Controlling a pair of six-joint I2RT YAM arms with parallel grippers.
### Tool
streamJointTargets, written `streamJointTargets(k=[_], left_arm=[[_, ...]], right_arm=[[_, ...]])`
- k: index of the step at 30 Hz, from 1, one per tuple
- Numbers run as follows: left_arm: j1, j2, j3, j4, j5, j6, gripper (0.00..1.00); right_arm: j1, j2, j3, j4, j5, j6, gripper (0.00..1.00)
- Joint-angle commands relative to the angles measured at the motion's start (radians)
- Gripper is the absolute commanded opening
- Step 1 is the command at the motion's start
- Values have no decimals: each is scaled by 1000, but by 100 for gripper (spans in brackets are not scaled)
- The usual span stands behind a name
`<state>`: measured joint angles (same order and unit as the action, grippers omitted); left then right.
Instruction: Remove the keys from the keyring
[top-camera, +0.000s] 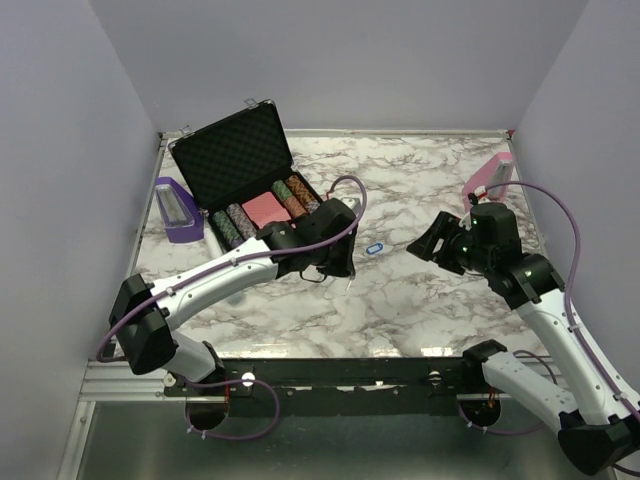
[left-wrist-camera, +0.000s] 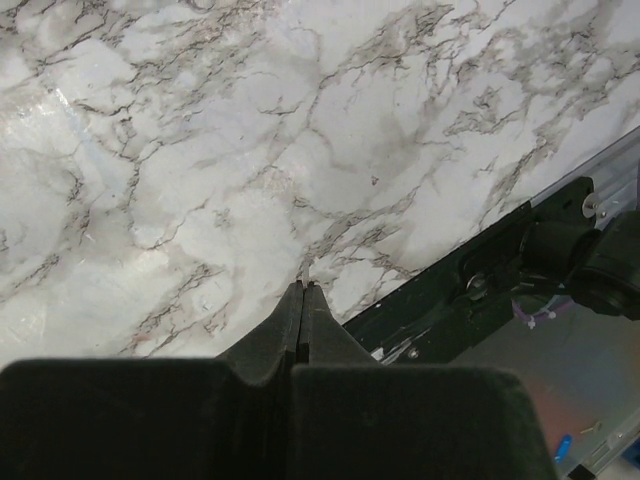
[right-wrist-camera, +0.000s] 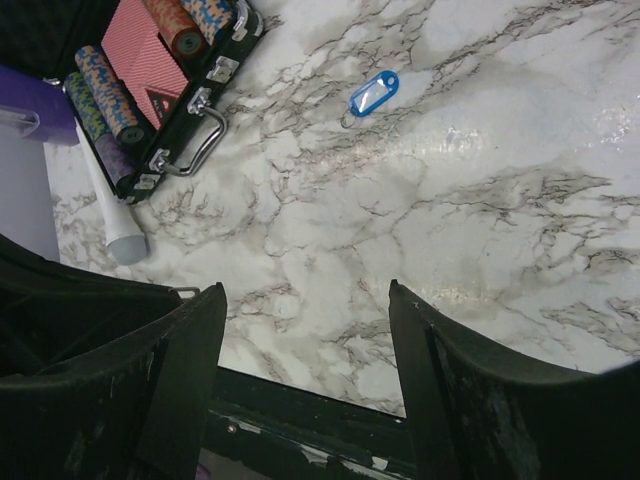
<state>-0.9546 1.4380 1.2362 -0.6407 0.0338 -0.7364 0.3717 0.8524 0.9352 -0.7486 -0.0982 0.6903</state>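
Observation:
The keyring (top-camera: 375, 247), a small blue oval tag with a pale centre, lies flat on the marble table; in the right wrist view the keyring (right-wrist-camera: 374, 93) shows a thin metal ring at its lower left end. My left gripper (top-camera: 343, 274) hangs just left of the tag and nearer to me, apart from it. Its jaws are pressed together (left-wrist-camera: 303, 285) on a thin silvery sliver, the key (left-wrist-camera: 303, 270), whose tip pokes out below the fingers (top-camera: 349, 285). My right gripper (top-camera: 425, 246) stands open to the right of the tag, with nothing between its fingers (right-wrist-camera: 305, 290).
An open black case (top-camera: 243, 160) with striped poker chips and a red card deck stands at the back left, its handle (right-wrist-camera: 195, 150) facing the tag. A purple holder (top-camera: 175, 210) sits at the left edge, a pink one (top-camera: 487, 175) at the back right. A black rail (left-wrist-camera: 470, 290) borders the table's front.

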Motion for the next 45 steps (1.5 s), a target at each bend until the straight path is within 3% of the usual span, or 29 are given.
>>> streamJointTargets(k=[1, 5, 6, 8, 10, 12, 14, 23, 30, 34, 36, 37, 45], left_arm=[[5, 32, 80, -40, -18, 34, 0], [5, 42, 95, -50, -26, 34, 0], [5, 42, 97, -53, -26, 35, 5], [5, 39, 98, -54, -26, 38, 37], [4, 35, 95, -51, -26, 42, 60], [4, 30, 94, -50, -26, 45, 75], [4, 24, 91, -53, -25, 45, 82], [4, -28, 60, -59, -55, 51, 85], [5, -165, -21, -47, -81, 75, 86], [7, -269, -90, -11, -110, 98, 91], [8, -321, -128, 1, -136, 107, 96], [8, -349, -151, 9, -149, 111, 99], [22, -563, -262, 49, -233, 146, 99]], right_arm=[[-5, -21, -3, -46, 32, -11, 74], [-4, -27, -4, -51, 37, -14, 74], [-4, -27, -6, -51, 35, -14, 74], [-4, -27, -6, -51, 32, -14, 74], [-5, -24, -7, -52, 28, -14, 74], [-4, -24, -6, -49, 25, -14, 74], [-4, -23, -7, -49, 25, -14, 74], [-4, -26, -13, -46, 18, -15, 74], [-4, -42, -10, -17, -8, -38, 75], [-4, -44, -15, -2, -47, -77, 83], [-4, -46, -15, 5, -66, -81, 98], [-4, -49, -15, 9, -70, -83, 100], [-4, -68, -10, 21, -70, -92, 100]])
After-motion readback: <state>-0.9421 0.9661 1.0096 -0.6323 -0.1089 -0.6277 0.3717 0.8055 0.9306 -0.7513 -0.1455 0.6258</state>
